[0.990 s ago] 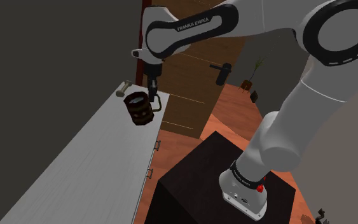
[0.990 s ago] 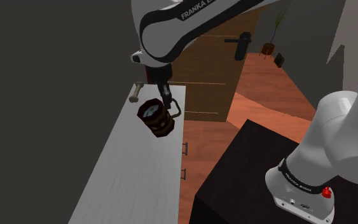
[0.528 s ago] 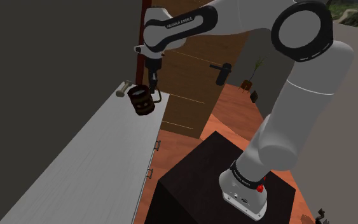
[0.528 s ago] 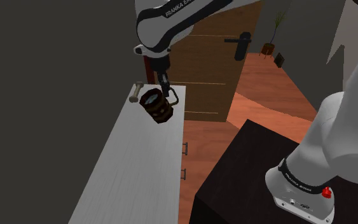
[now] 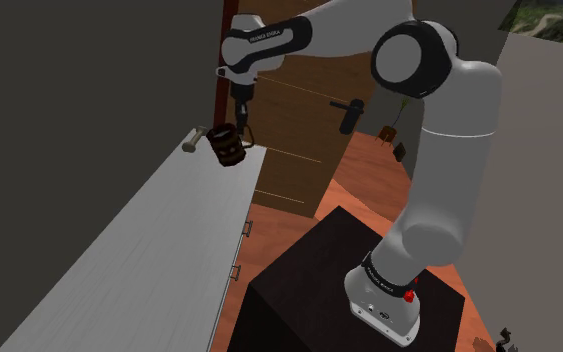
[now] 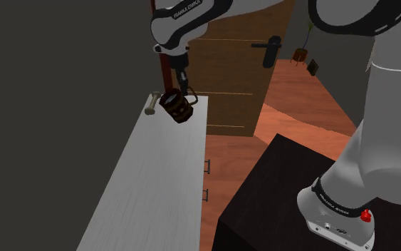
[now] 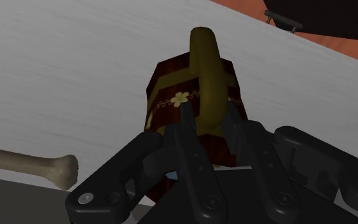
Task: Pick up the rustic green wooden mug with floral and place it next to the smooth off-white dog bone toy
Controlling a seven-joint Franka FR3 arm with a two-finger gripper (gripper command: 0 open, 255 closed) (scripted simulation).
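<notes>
Shoulder view: mug (image 5: 227,146) over white counter (image 5: 139,250); wooden door (image 5: 299,130).

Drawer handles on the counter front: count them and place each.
2. One handle is on the counter front toward the held mug; the other handle is nearer the stand. More may be hidden.

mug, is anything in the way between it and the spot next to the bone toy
Nothing visible. The dark red-brown mug hangs from the tool, clasped by its olive handle, above the white counter. The bone toy lies close by on the counter, with bare counter top between them.
</notes>
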